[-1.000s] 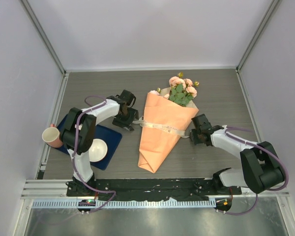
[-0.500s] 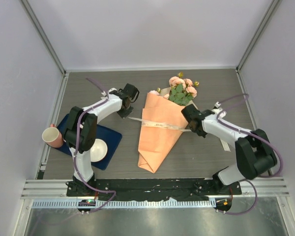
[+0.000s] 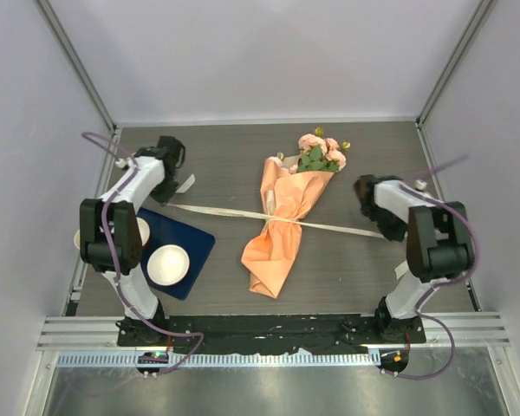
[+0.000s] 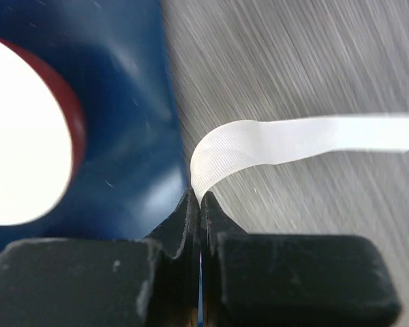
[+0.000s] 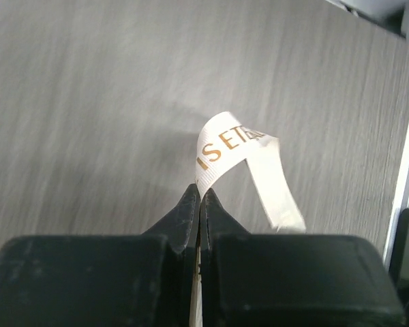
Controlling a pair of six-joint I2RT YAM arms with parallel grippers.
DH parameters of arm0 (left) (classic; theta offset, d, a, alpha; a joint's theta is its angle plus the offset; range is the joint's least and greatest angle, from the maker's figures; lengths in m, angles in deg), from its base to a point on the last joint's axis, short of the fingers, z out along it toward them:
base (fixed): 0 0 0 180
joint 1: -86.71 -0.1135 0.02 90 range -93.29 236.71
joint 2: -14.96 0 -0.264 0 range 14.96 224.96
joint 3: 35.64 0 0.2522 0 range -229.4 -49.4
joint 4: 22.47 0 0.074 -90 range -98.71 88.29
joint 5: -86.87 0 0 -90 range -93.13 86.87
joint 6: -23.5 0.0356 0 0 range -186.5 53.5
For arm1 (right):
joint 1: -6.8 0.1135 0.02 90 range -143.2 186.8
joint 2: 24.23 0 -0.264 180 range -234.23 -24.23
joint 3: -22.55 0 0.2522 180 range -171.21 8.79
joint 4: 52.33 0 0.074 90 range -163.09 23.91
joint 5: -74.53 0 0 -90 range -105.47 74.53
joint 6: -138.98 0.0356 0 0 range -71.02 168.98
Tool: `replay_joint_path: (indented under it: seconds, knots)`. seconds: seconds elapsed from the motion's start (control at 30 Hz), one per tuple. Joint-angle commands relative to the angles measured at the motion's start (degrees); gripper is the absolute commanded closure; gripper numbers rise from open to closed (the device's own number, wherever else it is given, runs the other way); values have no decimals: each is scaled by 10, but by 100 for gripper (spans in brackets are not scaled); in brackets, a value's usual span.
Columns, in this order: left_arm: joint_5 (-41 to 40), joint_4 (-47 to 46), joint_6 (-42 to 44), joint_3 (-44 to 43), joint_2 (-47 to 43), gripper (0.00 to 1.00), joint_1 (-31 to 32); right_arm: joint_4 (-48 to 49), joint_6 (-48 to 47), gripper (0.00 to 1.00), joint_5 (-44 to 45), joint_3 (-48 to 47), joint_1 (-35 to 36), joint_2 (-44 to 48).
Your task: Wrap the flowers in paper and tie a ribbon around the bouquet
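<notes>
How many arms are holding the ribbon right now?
2. The left arm, at the far left, has its jaws shut on one end of the ribbon. The right arm, right of the bouquet, has its jaws shut on the other end.

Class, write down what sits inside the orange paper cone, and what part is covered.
The flowers poke out at the far end of the paper: pink roses, green leaves. Their stems are hidden inside it.

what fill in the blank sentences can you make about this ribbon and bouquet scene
1. The left gripper and right gripper each pinch one end of the ____.
2. The white bowl sits on a dark ____ tray.
3. The paper around the flowers is ____.
Missing: ribbon; blue; orange.
</notes>
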Motion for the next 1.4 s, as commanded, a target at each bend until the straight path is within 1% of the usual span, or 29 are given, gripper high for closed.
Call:
replay_joint_path:
  seconds: [0.0,0.07,0.1,0.17,0.2,0.27,0.3,0.37,0.5,0.57,0.7,0.87,0.97,1.37]
  knots:
    - [33,9,25,-19,-20,100,-108,143,-129,100,-97,89,-166,87]
    - [42,7,21,-17,-6,100,-112,146,-137,100,-90,81,-198,75]
    - [42,0,17,-7,-5,100,-139,147,-142,100,-90,74,-208,72]
    - [42,-13,10,11,-11,100,-160,170,-149,100,-107,80,-246,73]
    - [50,-31,9,24,-17,100,-186,180,-154,100,-109,86,-255,73]
    - [45,-30,9,17,-13,100,-213,198,-165,100,-105,87,-284,68]
    - [37,-26,12,0,-8,100,-233,205,-167,100,-103,82,-295,65]
    - [39,-21,17,-19,1,100,-245,222,-176,100,-95,79,-305,52]
    - [76,-30,18,-31,7,100,-246,250,-184,100,-113,74,-323,37]
    - [71,-37,20,-30,11,100,-244,258,-188,100,-105,71,-327,34]
    - [55,-37,12,-37,16,100,-253,293,-199,100,-143,81,-380,17]
    - [44,-25,8,-60,36,100,-269,299,-196,100,-158,72,-412,1]
    - [38,-22,10,-67,42,100,-277,299,-196,100,-147,70,-416,1]
    - [68,-22,16,-90,59,100,-286,308,-198,100,-154,68,-440,-2]
